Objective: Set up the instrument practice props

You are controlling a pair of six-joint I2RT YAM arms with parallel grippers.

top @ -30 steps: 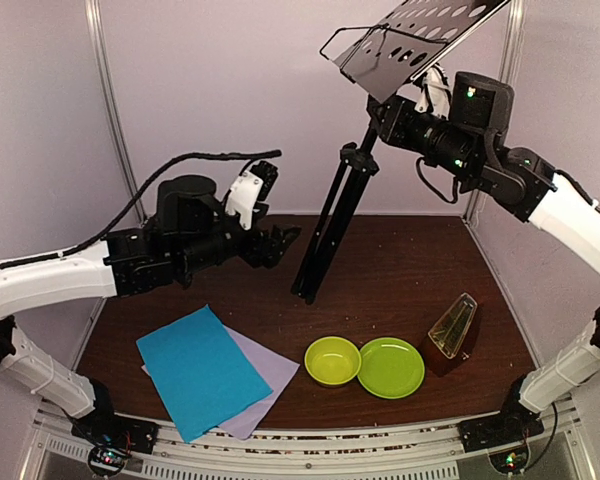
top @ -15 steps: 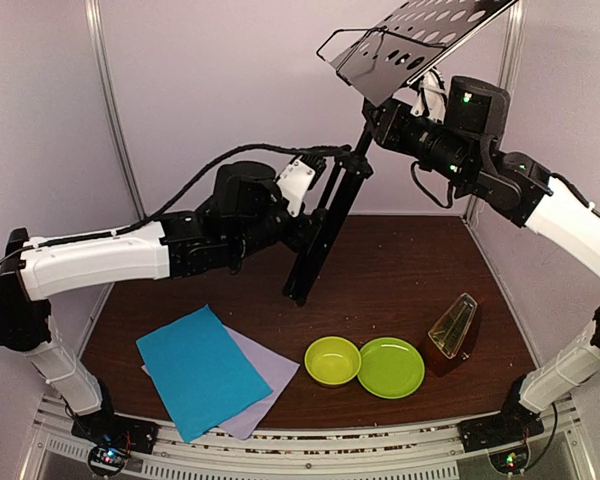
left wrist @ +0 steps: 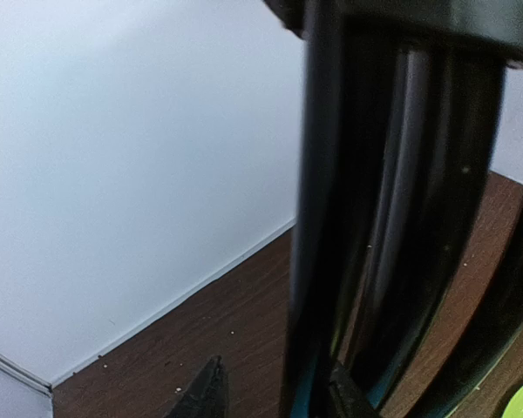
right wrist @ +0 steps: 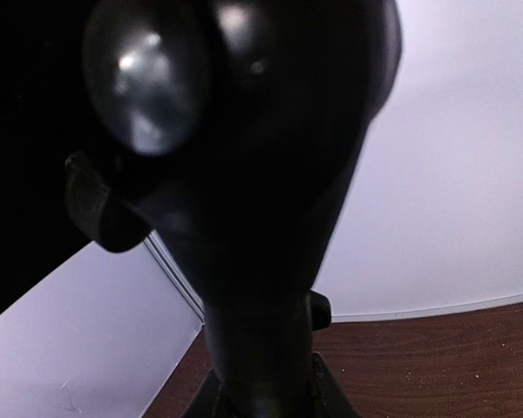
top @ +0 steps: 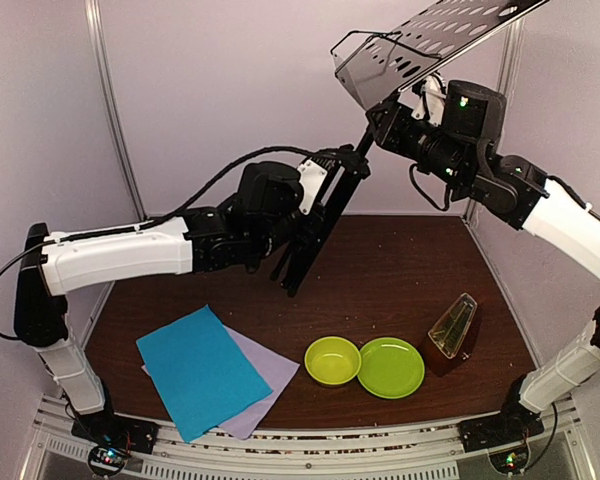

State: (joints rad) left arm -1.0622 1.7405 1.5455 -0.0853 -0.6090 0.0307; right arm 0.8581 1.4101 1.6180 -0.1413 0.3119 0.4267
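The black music stand (top: 432, 38) hangs tilted, its perforated desk at the top right and its folded tripod legs (top: 315, 235) pointing down-left over the back of the table. My right gripper (top: 385, 115) is shut on the stand's pole (right wrist: 261, 261) just under the desk. My left gripper (top: 296, 243) straddles the folded legs (left wrist: 318, 218), open, with a gap beside one fingertip (left wrist: 207, 389). Cyan sheet (top: 202, 370) lies over the lilac sheet (top: 272, 372) at the front left. The brown metronome (top: 453, 327) stands at the right.
A lime-green bowl (top: 332, 360) and a lime-green plate (top: 391, 367) sit side by side at the front centre, left of the metronome. White walls close the back and sides, with metal posts (top: 108, 110) in the corners.
My left arm has swung right and up to the stand's folded legs, its jaws narrowing around them. The stand's desk has tilted a little in the right gripper.
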